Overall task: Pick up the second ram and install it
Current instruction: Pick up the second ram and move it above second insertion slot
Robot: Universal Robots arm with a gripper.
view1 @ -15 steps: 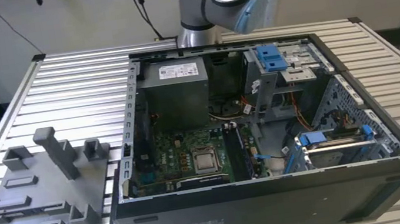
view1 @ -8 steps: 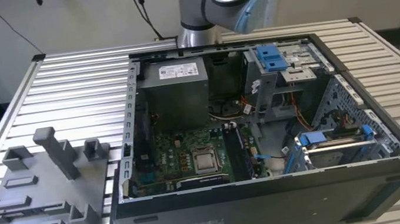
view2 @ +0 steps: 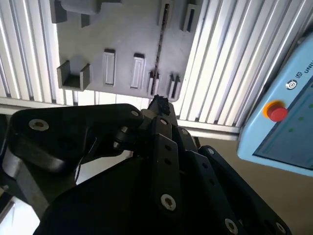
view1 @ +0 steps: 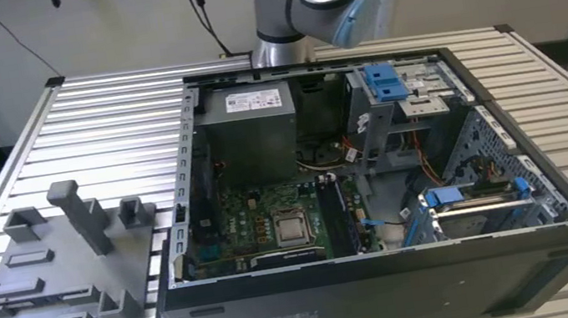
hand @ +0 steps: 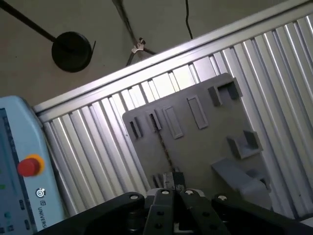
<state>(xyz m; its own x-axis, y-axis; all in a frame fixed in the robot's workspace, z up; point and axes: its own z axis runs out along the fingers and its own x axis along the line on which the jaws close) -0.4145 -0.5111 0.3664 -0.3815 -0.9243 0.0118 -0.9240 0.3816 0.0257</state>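
In the first wrist view, the second ram (hand: 163, 147) stands on edge in the grey holder tray (hand: 195, 152), seen as a thin dark line with its long axis running across the tray. The gripper (hand: 173, 178) hangs above, apart from it, with its fingers drawn together and holding nothing, and the fingertips sit in line with that axis.

Counted one open computer case (view1: 393, 286), one grey tray (view1: 59, 273), one tall post (view1: 76, 215) on it, one slatted table (view1: 108, 109). Also one ram stick (view2: 160, 44) edge-on in the tray, one pendant (view2: 288, 137) with one red button (view2: 277, 112). Inside the case: one power supply (view1: 245, 127), two blue clip groups (view1: 387, 83), (view1: 442, 196).
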